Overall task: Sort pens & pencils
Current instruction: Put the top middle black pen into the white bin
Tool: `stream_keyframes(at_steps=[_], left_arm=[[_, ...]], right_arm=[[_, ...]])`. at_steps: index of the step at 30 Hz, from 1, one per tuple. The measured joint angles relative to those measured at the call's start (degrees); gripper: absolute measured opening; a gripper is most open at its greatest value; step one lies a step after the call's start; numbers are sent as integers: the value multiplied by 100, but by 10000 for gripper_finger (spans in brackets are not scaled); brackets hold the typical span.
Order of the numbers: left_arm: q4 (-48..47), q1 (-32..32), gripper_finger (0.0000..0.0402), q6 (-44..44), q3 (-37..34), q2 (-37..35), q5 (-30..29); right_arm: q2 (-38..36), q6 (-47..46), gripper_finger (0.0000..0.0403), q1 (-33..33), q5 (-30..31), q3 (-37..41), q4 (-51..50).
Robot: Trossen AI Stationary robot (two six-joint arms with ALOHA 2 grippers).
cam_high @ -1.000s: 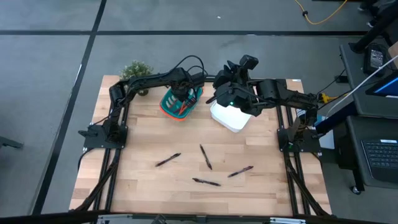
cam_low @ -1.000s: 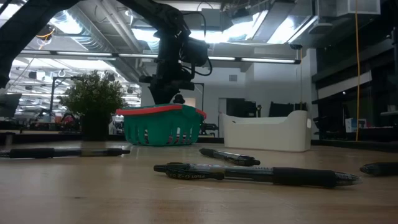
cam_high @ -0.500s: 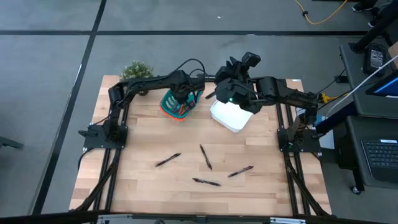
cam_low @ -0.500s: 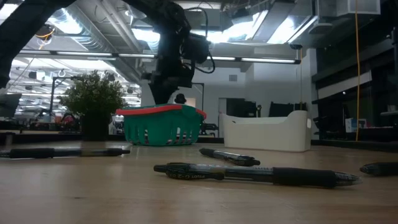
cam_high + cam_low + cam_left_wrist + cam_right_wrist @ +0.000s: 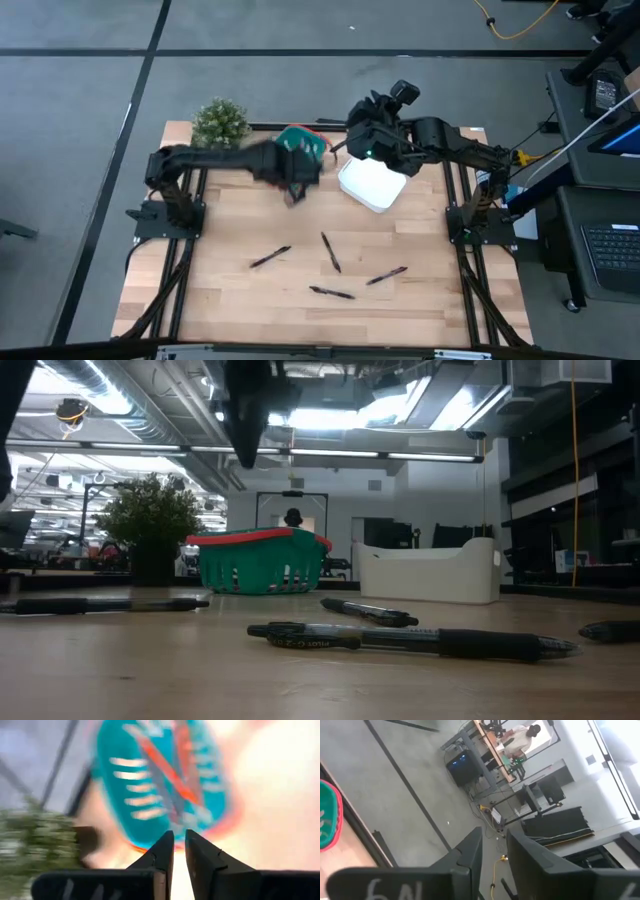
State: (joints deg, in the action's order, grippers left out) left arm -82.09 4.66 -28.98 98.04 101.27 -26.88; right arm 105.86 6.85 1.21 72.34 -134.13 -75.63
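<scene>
Four thin black pens (image 5: 331, 252) lie scattered and well apart on the near half of the table (image 5: 230, 310); orange-red pencils (image 5: 165, 770) lie in the green basket (image 5: 300, 143) at the far edge. The left gripper (image 5: 293, 190) hovers just near of the basket, fingers nearly together and empty. The right gripper (image 5: 358, 120) is raised at the far edge by the white bin (image 5: 372, 185), fingers slightly apart, holding nothing.
</scene>
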Motion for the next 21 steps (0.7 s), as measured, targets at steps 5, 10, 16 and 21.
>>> stream_keyframes(at_steps=[5, 10, 16, 21], left_arm=[[-257, -1226, 43, -712, 0, -1, 193], [-466, -2347, 43, -1859, -4, 36, 408], [-804, -3208, 43, -3074, -5, 69, 293], [-784, -3612, 43, -3503, -200, 65, 136]], right_arm=[[-6, -566, 90, 58, -1, 0, -656], [-80, -1732, 91, 56, -554, 42, -1412], [-151, -2478, 90, 64, -2854, 189, -1438], [-144, -2918, 91, 119, -3676, 758, -1437]])
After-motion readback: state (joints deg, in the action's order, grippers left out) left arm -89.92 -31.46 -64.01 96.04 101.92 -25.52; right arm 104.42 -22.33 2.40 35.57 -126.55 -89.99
